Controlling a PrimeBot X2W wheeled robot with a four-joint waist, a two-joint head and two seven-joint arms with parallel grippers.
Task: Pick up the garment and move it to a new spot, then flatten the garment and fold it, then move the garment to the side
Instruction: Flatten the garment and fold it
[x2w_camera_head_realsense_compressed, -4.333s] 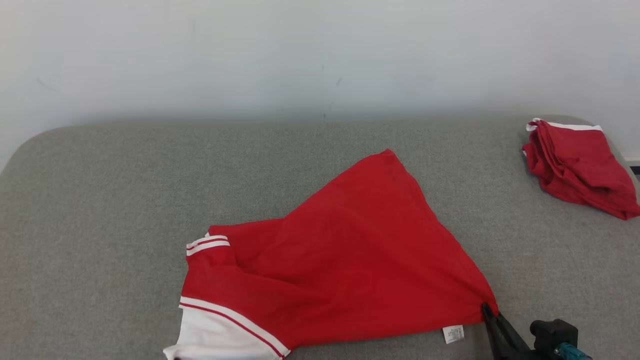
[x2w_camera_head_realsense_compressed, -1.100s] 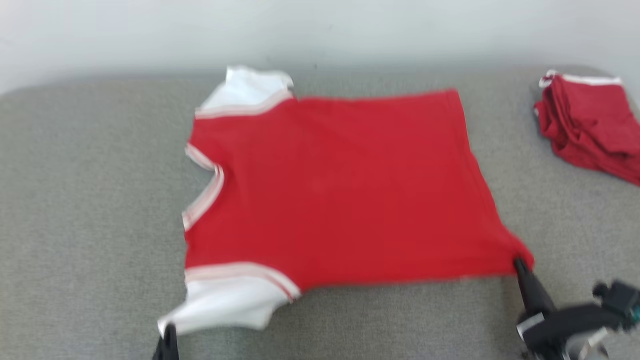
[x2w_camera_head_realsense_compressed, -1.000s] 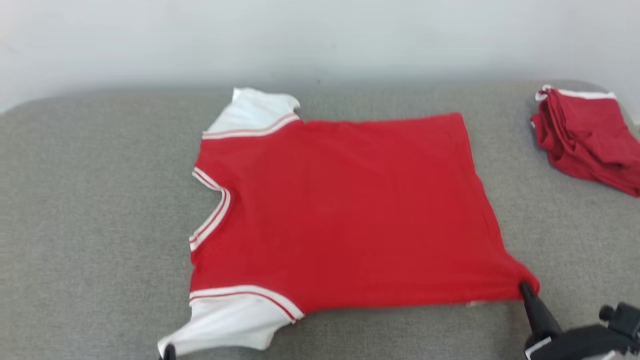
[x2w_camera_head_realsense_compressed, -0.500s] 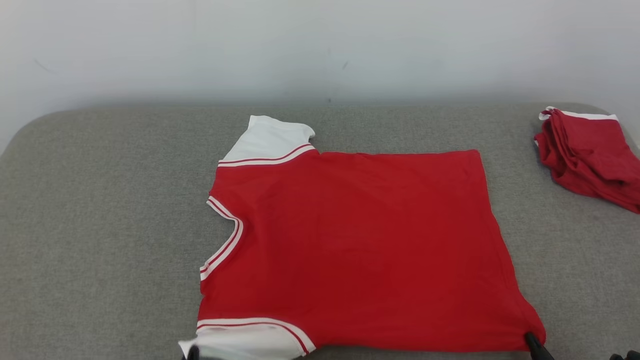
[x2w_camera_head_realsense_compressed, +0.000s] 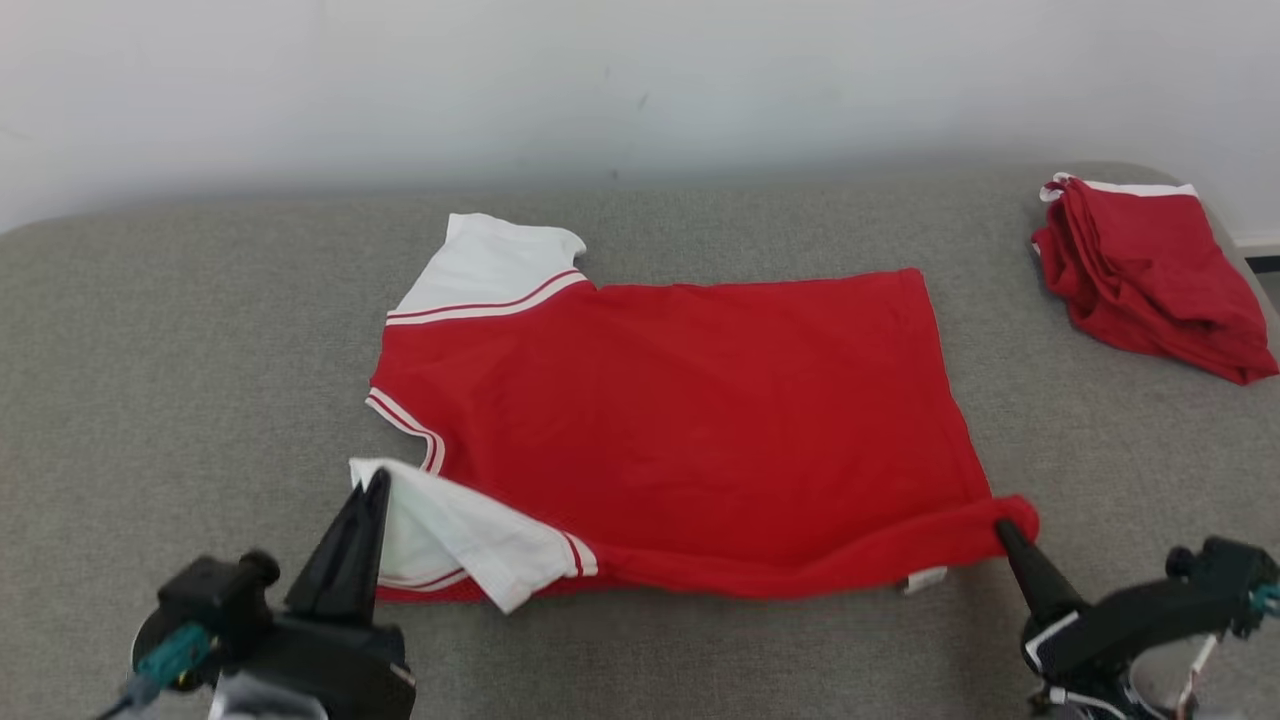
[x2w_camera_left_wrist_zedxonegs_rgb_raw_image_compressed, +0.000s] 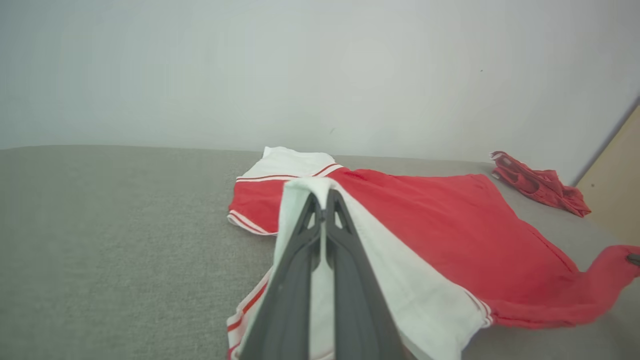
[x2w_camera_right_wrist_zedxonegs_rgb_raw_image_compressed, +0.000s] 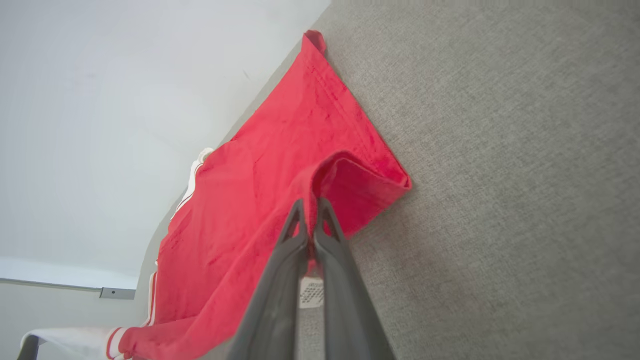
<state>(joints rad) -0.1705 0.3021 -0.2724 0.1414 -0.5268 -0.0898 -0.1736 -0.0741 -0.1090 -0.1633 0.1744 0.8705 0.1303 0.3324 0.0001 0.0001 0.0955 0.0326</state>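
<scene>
Now, shirt (x2w_camera_head_realsense_compressed: 680, 420): the red shirt is lying spread across the middle of the grey cushion (x2w_camera_head_realsense_compressed: 180, 340), with its neck opening (x2w_camera_head_realsense_compressed: 405, 427) pointing to the robot's left and its hem to the right; most of the body is resting flat.
Near sleeve (x2w_camera_head_realsense_compressed: 470, 535): this white sleeve is being held up off the cushion and is folding over the near edge of the red body.
Far sleeve (x2w_camera_head_realsense_compressed: 495, 265): it is lying flat toward the wall (x2w_camera_head_realsense_compressed: 640, 80), white with a red stripe at the seam.
Left gripper (x2w_camera_head_realsense_compressed: 375, 480): its two dark fingers are pressing together on the edge of the near sleeve; in the left wrist view, white cloth is draping down both sides of the fingers.
Right gripper (x2w_camera_head_realsense_compressed: 1001, 526): its fingers are clenching the near hem corner (x2w_camera_head_realsense_compressed: 1020, 512), and the red cloth is bunching and curling around the tips.
Near edge: the long edge between the two grippers is rising slightly and rolling over itself.
Tag (x2w_camera_head_realsense_compressed: 922, 579): a small white tag is sticking out from under the shirt, just beside the right gripper.
Pile (x2w_camera_head_realsense_compressed: 1150, 265): a second heap of red cloth with a white edge is sitting at the far right end of the cushion, well apart from the shirt.
</scene>
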